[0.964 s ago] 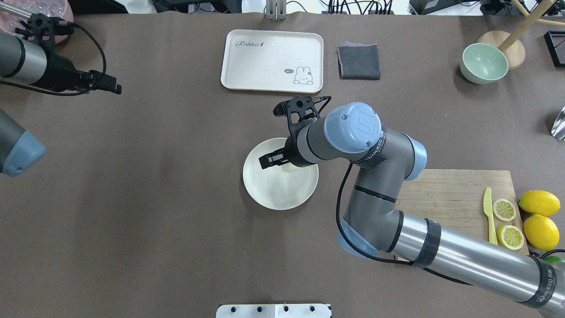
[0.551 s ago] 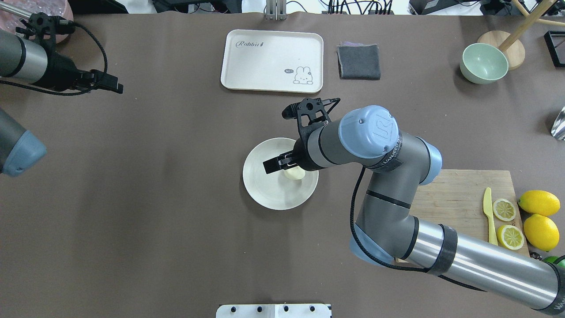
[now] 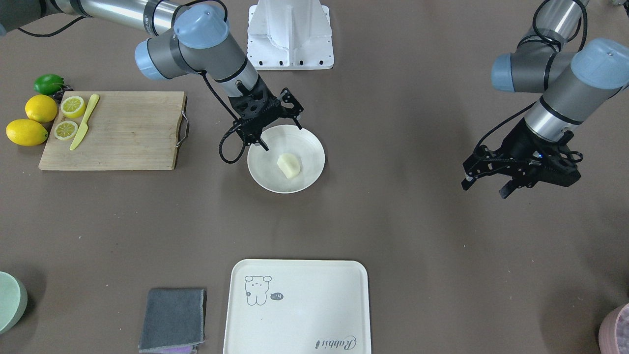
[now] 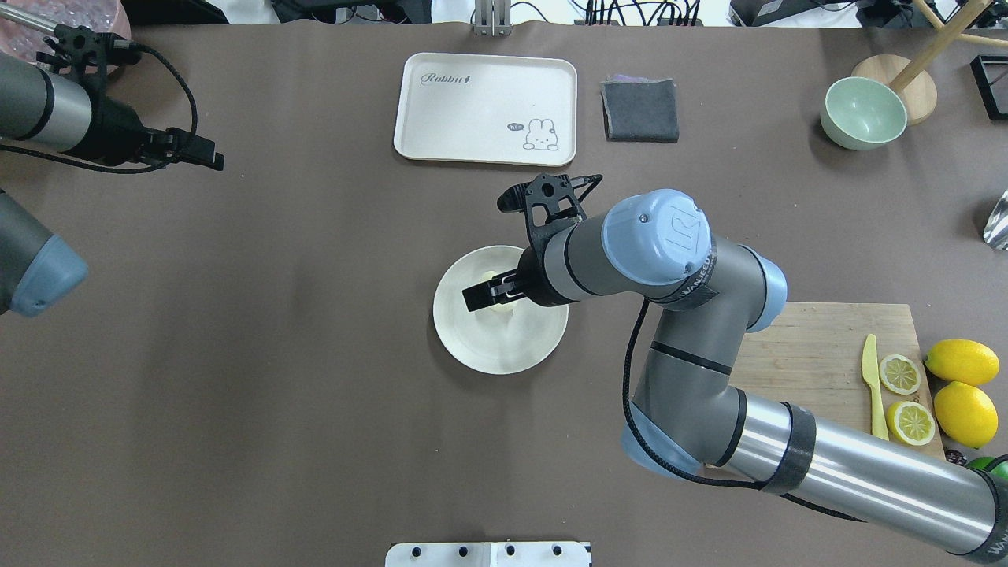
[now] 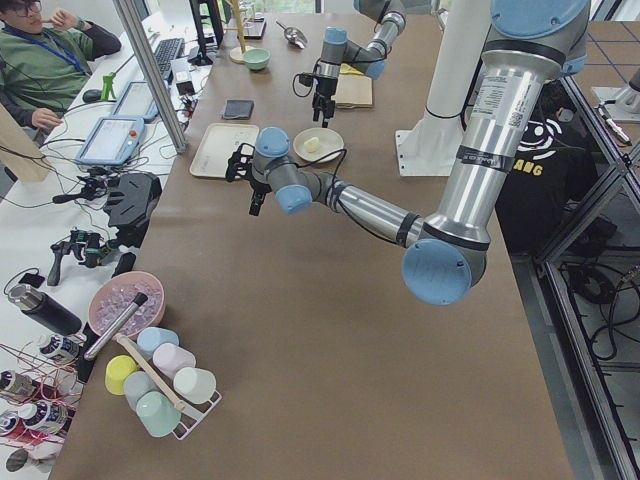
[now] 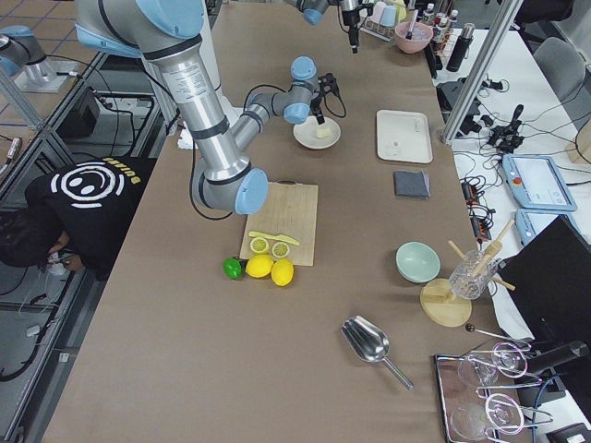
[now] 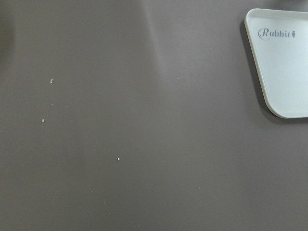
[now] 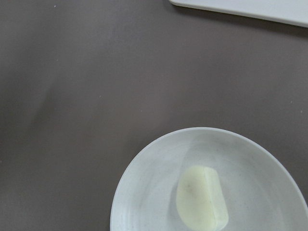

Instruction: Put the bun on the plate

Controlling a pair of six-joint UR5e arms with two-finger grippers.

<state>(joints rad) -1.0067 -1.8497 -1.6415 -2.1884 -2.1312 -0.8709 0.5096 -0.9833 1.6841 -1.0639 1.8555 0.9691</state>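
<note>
Now the bun (image 3: 289, 165) lies on the plate (image 3: 310, 161). Your right end effector (image 3: 278, 129) hangs open and empty above. Dip down and you'd knock it off.

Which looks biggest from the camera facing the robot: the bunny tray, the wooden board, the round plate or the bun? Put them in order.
1. bunny tray and wooden board: too alike to rank, and the tray runs off the bottom edge.
2. round plate.
3. bun, lying on the plate.
</note>
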